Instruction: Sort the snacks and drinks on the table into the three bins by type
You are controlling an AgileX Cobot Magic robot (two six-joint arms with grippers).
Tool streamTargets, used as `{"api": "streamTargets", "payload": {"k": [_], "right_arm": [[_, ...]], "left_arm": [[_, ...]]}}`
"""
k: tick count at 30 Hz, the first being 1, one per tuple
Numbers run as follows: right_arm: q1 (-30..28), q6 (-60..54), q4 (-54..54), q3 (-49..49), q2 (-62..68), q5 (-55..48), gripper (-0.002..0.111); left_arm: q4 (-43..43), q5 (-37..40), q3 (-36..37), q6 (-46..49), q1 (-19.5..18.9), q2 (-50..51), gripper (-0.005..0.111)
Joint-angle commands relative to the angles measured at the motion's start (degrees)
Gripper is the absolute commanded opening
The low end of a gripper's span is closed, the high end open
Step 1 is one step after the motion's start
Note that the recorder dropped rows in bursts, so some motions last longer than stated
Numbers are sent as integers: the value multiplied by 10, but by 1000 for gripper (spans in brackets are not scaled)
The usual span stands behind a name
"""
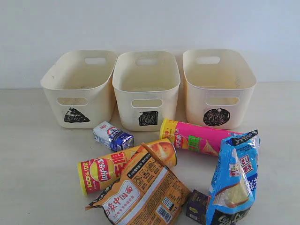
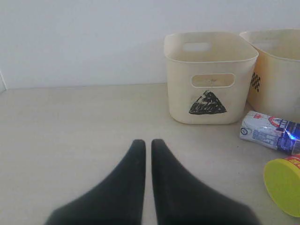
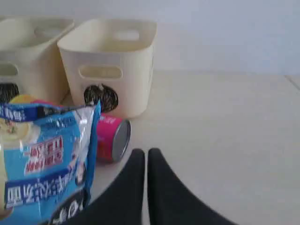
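Note:
Three cream bins stand in a row at the back: triangle bin (image 1: 78,86), square bin (image 1: 146,89), circle bin (image 1: 218,86). In front lie a white-blue carton (image 1: 112,136), a pink tube (image 1: 199,137), a yellow tube (image 1: 124,165), an orange-brown bag (image 1: 140,191), a blue bag (image 1: 234,180) and a dark purple carton (image 1: 197,206). Neither arm shows in the exterior view. My left gripper (image 2: 147,142) is shut and empty, over bare table, well short of the triangle bin (image 2: 208,77). My right gripper (image 3: 146,152) is shut and empty, beside the pink tube's metal end (image 3: 115,139) and the blue bag (image 3: 44,159).
A plain white wall runs behind the bins. The beige table (image 1: 33,154) stretches to the left and right of the pile. The left wrist view also catches the white-blue carton (image 2: 267,132) and the yellow tube's lid (image 2: 282,185).

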State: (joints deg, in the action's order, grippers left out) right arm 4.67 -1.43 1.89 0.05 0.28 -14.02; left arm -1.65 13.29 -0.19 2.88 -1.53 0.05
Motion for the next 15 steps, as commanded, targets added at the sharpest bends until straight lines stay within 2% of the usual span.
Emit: {"api": "streamTargets", "payload": {"k": [1,5,10,13,15], "right_arm": [[-2,-5,-1,0,-3,129,0],[-2,47,8,0,-3,298,0],[-2,268,20,0,-3,467,0],[-2,353,25,-17,3,513,0],[-2,358,24,-56,24,513,0]], "left_arm": [[-6,-3,2,-2,0,-1,4],[-6,-3,2,-2,0,-1,4],[-6,-3,2,-2,0,-1,4],[-6,-3,2,-2,0,-1,4],[-6,-3,2,-2,0,-1,4]]}}
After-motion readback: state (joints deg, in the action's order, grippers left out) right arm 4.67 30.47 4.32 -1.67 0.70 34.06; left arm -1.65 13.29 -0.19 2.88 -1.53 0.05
